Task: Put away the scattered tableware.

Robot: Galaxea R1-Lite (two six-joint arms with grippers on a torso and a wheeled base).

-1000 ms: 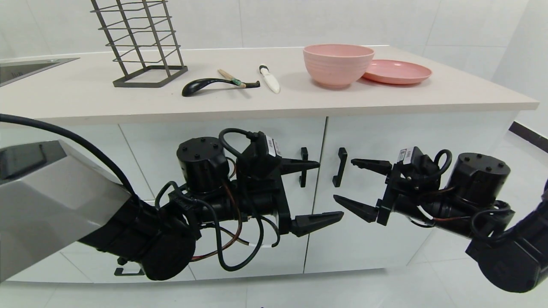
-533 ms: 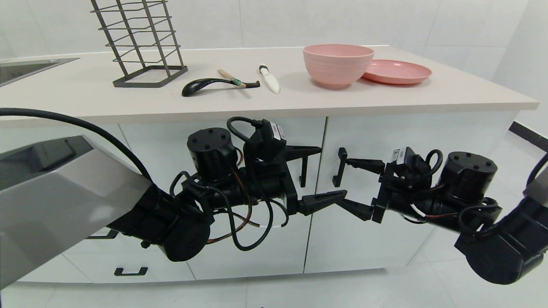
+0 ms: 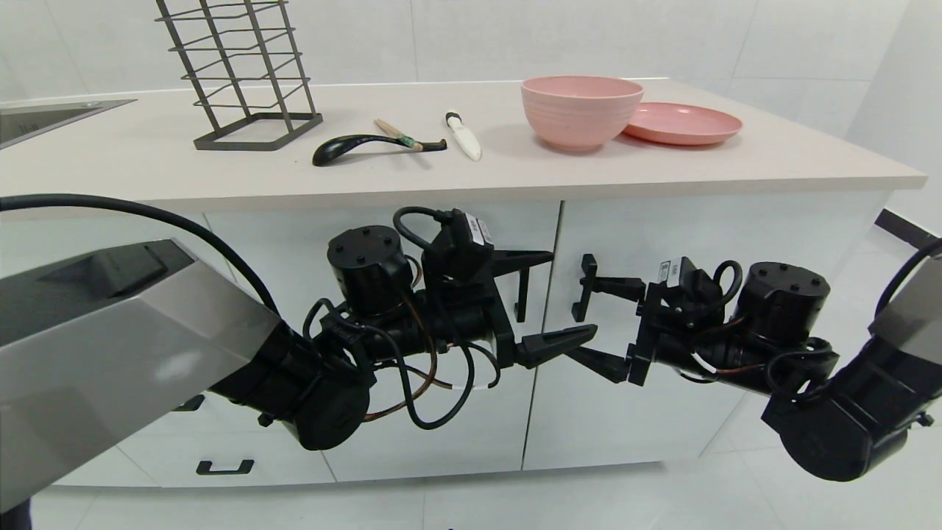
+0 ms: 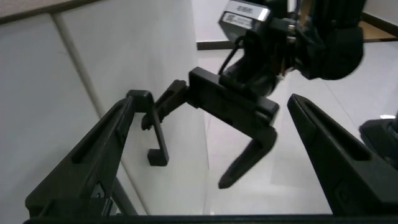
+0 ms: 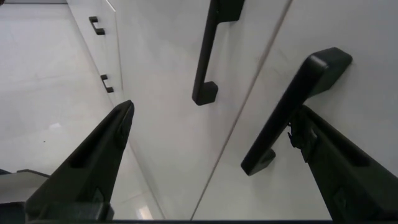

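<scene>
On the counter lie a black spoon (image 3: pixel 346 147), a wooden stick (image 3: pixel 398 135) and a white-handled utensil (image 3: pixel 464 135). A pink bowl (image 3: pixel 581 112) stands beside a pink plate (image 3: pixel 683 123). Below the counter, my left gripper (image 3: pixel 548 300) is open in front of the left door handle (image 3: pixel 522 294). My right gripper (image 3: pixel 581 316) is open too, its upper finger right at the right door handle (image 3: pixel 586 287). The left wrist view has my left gripper (image 4: pixel 216 98) facing the right gripper (image 4: pixel 242 118). In the right wrist view, my right gripper (image 5: pixel 214 112) has the handle (image 5: pixel 292 112) beside one finger.
A dark wire rack (image 3: pixel 239 73) stands at the counter's back left, with a sink (image 3: pixel 44 118) at the far left. Drawer handles (image 3: pixel 224 466) sit low on the left cabinet. The two grippers' lower fingers nearly meet in front of the door seam.
My left arm rose slightly, my right arm sank slightly, and both closed in on the cabinet doors. My right gripper slid left until its upper finger reached the right door handle. Both stay open.
</scene>
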